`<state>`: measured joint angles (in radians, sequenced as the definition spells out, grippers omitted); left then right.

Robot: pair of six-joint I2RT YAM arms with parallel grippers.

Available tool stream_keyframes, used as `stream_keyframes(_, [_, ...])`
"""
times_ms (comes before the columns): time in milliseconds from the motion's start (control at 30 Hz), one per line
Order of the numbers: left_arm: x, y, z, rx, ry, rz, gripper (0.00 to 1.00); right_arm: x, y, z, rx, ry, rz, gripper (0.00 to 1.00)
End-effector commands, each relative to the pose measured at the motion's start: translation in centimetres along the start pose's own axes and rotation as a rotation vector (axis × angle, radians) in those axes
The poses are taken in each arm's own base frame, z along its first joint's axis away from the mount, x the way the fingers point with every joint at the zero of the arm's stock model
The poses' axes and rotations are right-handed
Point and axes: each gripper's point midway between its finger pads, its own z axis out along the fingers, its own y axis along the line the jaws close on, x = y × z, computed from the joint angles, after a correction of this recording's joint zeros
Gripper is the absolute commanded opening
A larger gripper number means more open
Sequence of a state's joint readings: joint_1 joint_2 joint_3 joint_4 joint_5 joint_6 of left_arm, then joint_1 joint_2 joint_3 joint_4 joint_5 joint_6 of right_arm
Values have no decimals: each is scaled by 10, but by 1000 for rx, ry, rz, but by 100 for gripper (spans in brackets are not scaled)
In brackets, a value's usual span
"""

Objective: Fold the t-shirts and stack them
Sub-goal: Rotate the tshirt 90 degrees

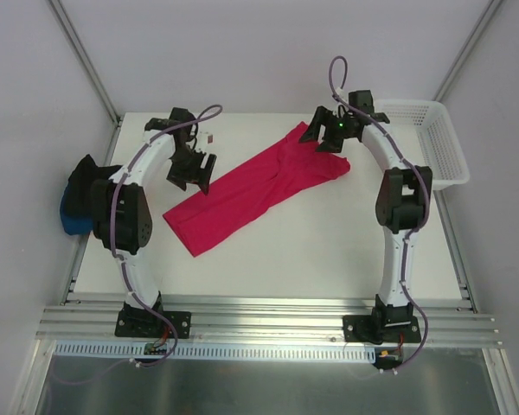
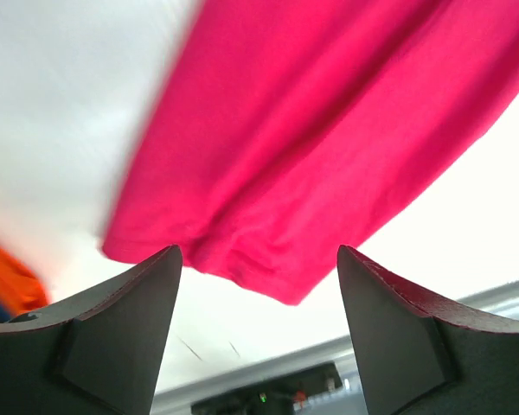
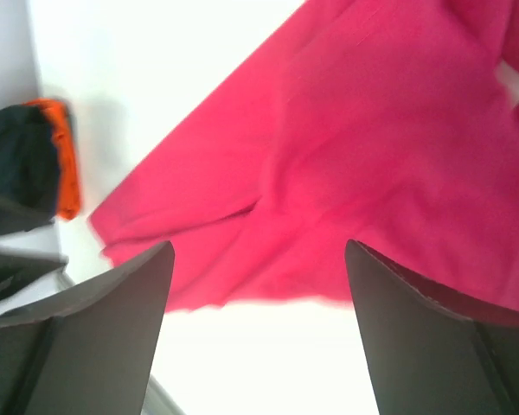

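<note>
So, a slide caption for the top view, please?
Left gripper and right gripper hover open by the crimson-pink t-shirt on the table.

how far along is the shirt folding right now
Looks partly done: dark shirts piled at the left edge of the table. In hand: the pink shirt lies as a long strip, left gripper and right gripper open over it. Left: likely folding it shorter and stacking it.

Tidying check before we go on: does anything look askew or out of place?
The pink shirt lies diagonally, its far end bunched near the right gripper. The shirt pile sits at the left edge of the table and seems to overhang it.
</note>
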<state>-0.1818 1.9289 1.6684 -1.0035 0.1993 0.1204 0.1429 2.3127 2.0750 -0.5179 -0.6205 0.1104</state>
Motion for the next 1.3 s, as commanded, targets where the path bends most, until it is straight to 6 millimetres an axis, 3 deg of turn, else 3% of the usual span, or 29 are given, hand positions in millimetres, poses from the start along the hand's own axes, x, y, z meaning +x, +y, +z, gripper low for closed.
stream_keyframes(0, [-23,15,-28,-46,-96,6,73,-2,71,-79,-81,-78,-68,84])
stream_keyframes(100, [-29,23,-17,-33,-87,-23,73,35,57,-76,-51,1,-9,84])
stream_keyframes(200, [-35,33,-5,-27,-73,-43,73,57,44,-76,-8,47,25,84])
stream_keyframes(367, [-32,53,26,-27,-7,-96,73,77,17,-63,41,101,36,84])
stream_keyframes(500, [-30,63,36,-32,16,-106,73,85,-7,-51,84,138,62,84])
stream_keyframes(600, [-22,71,44,-31,46,-124,72,89,-24,-40,113,164,74,85])
stream_keyframes(800, [-7,80,56,-22,94,-158,72,87,-40,-24,132,190,63,84])
stream_keyframes(1067, [15,75,68,-2,159,-168,71,86,-65,0,165,208,90,85])
stream_keyframes(1267, [33,71,78,14,215,-168,69,57,-65,11,152,151,76,84])
